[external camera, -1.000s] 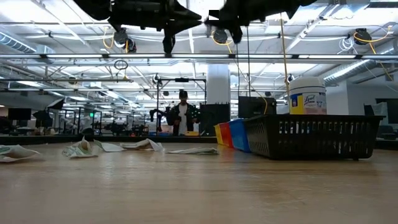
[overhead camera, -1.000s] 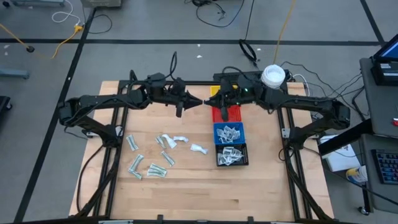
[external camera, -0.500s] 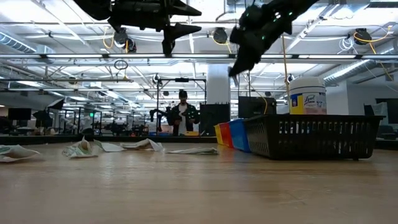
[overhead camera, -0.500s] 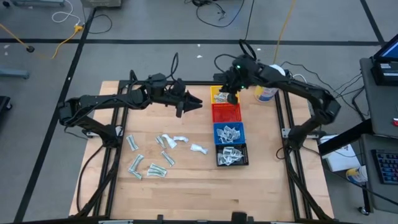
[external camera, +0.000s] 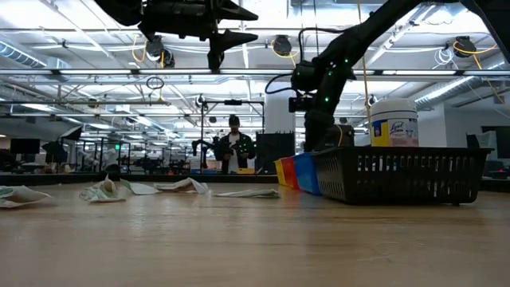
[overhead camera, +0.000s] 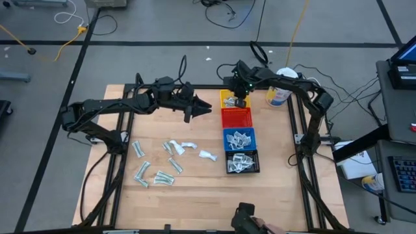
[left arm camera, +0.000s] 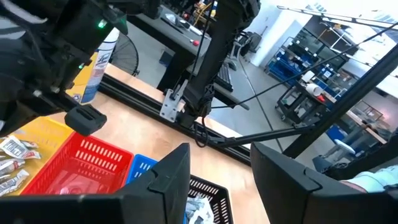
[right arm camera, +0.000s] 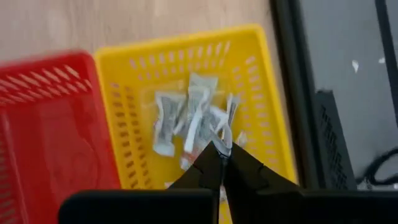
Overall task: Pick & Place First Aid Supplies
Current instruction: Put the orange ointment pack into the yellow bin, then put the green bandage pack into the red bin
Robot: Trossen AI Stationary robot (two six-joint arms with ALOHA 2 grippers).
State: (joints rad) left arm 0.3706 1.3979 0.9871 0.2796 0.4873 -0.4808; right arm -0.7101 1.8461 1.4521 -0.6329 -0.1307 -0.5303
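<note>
**Right arm over the yellow bin, a packet pinched at its tips**

The right gripper (right arm camera: 219, 155) hangs above the yellow bin (overhead camera: 229, 98), fingers pressed together on what looks like a small clear-wrapped packet (right arm camera: 226, 138), though it is too small to be sure. Several sachets (right arm camera: 186, 118) already lie in that bin; the red bin (overhead camera: 236, 117) beside it holds little or nothing. The left gripper (overhead camera: 203, 108) waits mid-air, jaws part-open and empty, beside the red bin. Loose supplies (overhead camera: 162, 162) lie scattered on the table (overhead camera: 195, 201), well apart from the bins.

If the fingers let go while off-centre, the packet may catch the yellow rim or fall into the red bin. A light wrapper may also cling to a finger.

A second ago the two grippers met tip to tip just left of the red bin. Since then the right arm has swung away to the yellow bin, and the left jaws have opened.
</note>
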